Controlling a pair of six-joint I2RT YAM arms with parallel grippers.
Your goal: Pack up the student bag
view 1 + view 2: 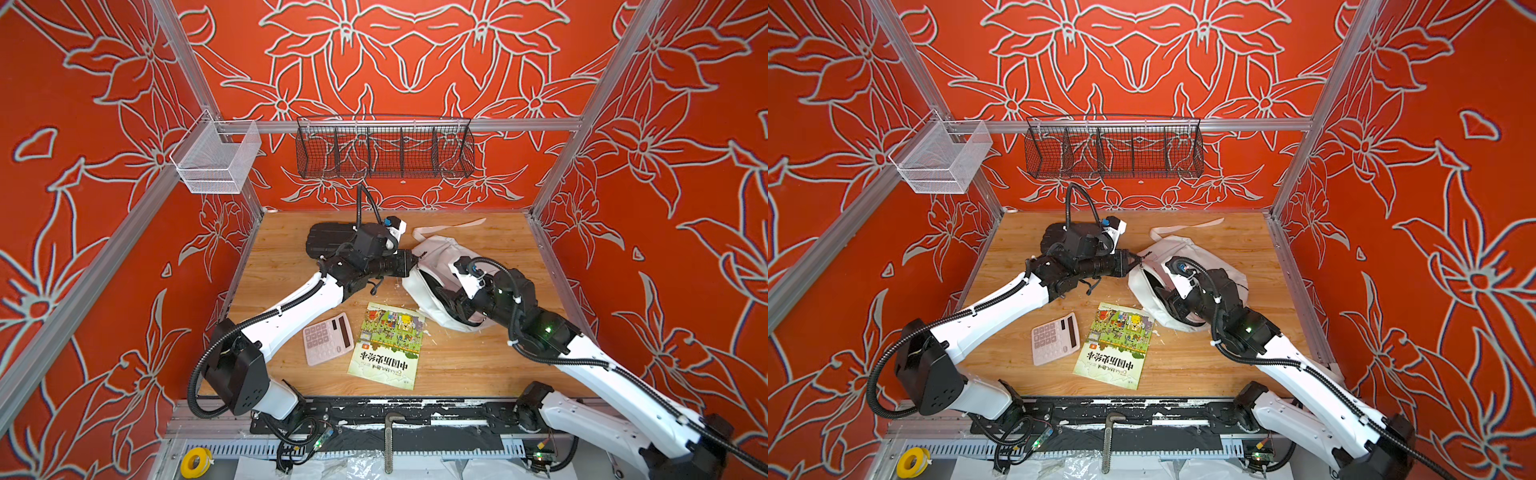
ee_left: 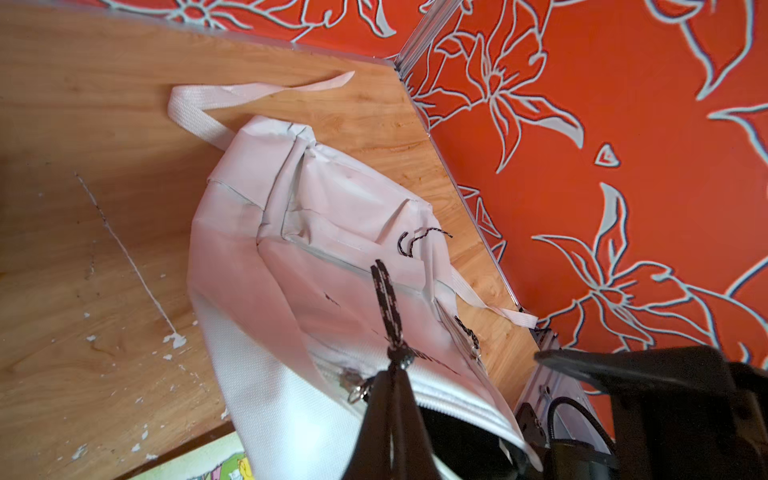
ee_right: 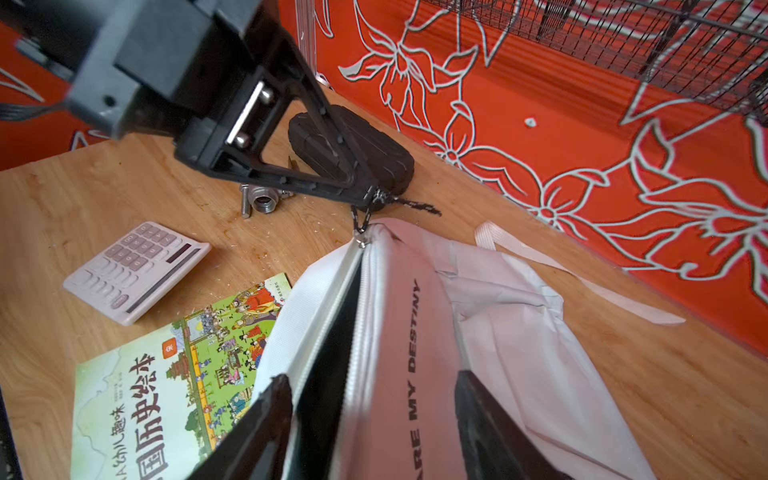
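Rightward on the surface (image 1: 465,365) lies the bag (image 1: 436,249), unzipped; left tool (image 2: 390,374) pinches its zipper cord (image 3: 360,220), right tool (image 3: 372,382) spread astride the rim; a slipping cord could let the mouth sag shut.

item: student bag (image 1: 438,251), white fabric backpack, black print (image 3: 413,332) reading "ARE MY DESTINY" (the start is hidden).
pose: slumped on its side, creased, on the wooden table (image 1: 457,365), right rear part in both top views.
main zip (image 3: 365,291): open, dark inside showing.
zip pull cord (image 2: 388,299): black, taut.
strap (image 1: 451,226): white webbing, lying flat behind the bag.
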